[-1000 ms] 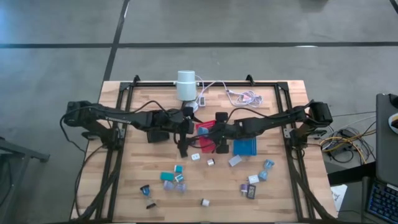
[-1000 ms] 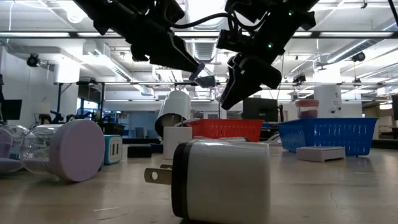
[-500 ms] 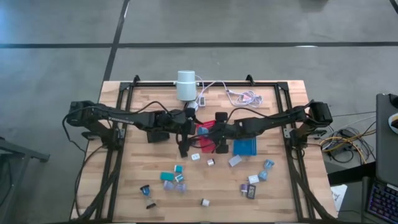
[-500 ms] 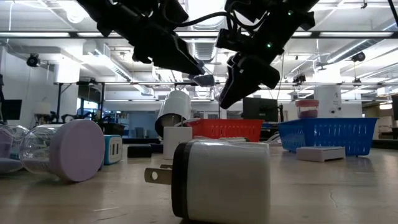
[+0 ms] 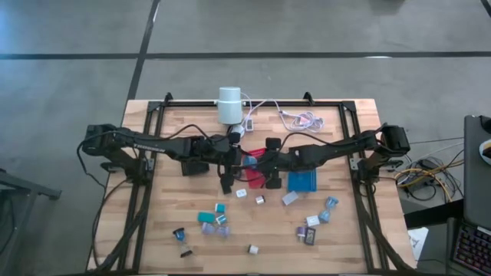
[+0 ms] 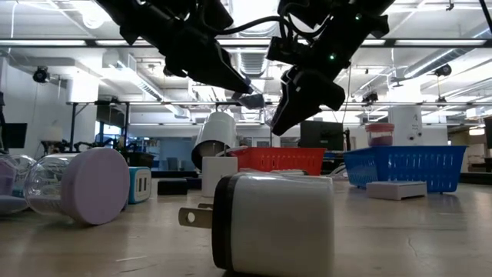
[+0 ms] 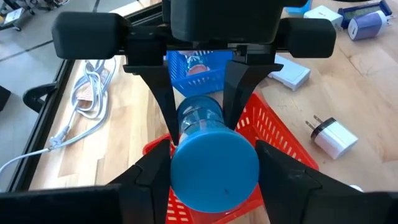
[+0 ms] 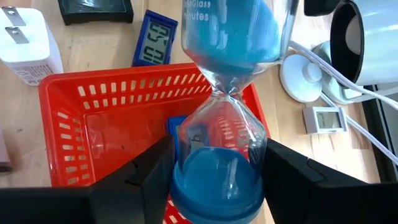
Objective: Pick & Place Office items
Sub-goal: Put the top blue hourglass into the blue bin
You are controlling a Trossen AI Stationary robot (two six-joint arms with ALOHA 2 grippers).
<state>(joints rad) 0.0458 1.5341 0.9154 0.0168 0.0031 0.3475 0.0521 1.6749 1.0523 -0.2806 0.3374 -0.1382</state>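
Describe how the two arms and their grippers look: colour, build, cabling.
Both arms are black, jointed links reaching in from the table's side edges. Black cables loop along the left arm and the right arm. The left gripper has two flat, matte black fingers on a boxy black crossbar. The right gripper has similar broad black fingers. No markings are visible.

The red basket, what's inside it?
In the red basket lies one small blue item. The blue hourglass, gripped between both grippers, hangs right above and covers most of that item, so what it is stays unclear.
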